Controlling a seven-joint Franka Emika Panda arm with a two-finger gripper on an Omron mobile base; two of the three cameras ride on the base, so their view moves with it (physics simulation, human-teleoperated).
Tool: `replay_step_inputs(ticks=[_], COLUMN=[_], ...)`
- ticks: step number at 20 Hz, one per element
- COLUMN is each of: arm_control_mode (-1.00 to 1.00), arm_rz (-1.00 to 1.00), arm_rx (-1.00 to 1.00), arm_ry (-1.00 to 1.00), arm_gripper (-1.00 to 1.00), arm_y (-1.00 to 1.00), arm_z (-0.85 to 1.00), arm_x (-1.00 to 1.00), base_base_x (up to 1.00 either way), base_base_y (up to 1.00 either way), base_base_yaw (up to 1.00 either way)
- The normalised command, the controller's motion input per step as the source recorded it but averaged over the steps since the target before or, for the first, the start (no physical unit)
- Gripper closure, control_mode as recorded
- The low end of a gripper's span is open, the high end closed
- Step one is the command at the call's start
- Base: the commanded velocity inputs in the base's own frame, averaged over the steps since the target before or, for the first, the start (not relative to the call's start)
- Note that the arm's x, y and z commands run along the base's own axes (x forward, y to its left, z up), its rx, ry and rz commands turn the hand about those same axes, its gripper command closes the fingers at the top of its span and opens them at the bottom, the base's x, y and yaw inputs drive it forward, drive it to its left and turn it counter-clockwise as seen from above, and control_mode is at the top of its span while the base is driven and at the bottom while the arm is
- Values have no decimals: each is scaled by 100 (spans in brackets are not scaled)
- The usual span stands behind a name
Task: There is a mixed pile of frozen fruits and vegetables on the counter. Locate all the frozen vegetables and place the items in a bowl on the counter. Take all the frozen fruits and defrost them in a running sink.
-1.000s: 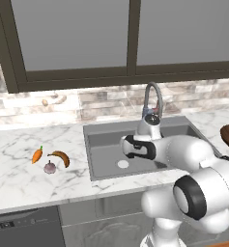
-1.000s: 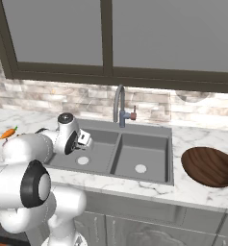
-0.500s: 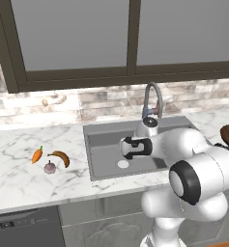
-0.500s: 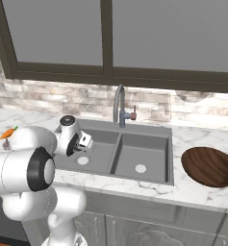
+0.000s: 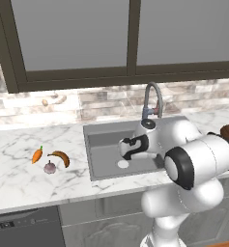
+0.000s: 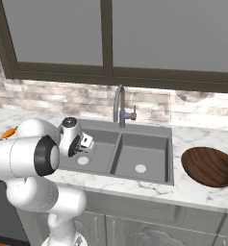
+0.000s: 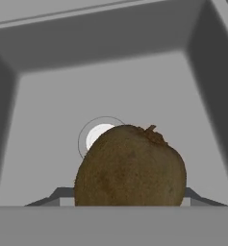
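My gripper [image 5: 125,149] is shut on the brown kiwi [image 7: 131,168] and hangs inside the left basin of the dark grey sink [image 5: 104,140]. The hand view has the kiwi just above the pale round drain [image 7: 97,136]. On the white counter [image 5: 19,178] to the sink's left lie the orange carrot [image 5: 36,155], the brownish-yellow banana [image 5: 60,157] and the pinkish-white bulb [image 5: 50,167]. The reddish-brown bowl [image 6: 209,166] sits on the counter right of the sink. The carrot [image 6: 8,132] peeks out behind my arm in the right base view.
The grey gooseneck tap [image 5: 152,99] arches over the divider behind my hand; no water is seen running. The sink's right basin [image 6: 142,156] holds nothing. A stone backsplash and dark-framed window close off the back.
The arm's elbow has risen. The gripper with the kiwi has sunk slightly and stays over the left basin.
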Motion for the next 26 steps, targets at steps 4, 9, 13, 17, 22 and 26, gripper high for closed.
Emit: replay_step_inputs(ticks=[4,9,13,17,22,26], arm_control_mode=[-100,-100,-100,-100,-100,-100], arm_rz=[0,0,0,0,0,0], arm_rx=[0,0,0,0,0,0], arm_ry=[0,0,0,0,0,0], arm_gripper=[100,100,100,100,100,100], arm_y=[0,0,0,0,0,0], arm_z=[-11,-13,-13,-16,-17,-17], arm_x=[16,17,16,16,12,3], base_base_x=[0,0,0,0,0,0], base_base_y=[0,0,0,0,0,0], base_base_yaw=[0,0,0,0,0,0])
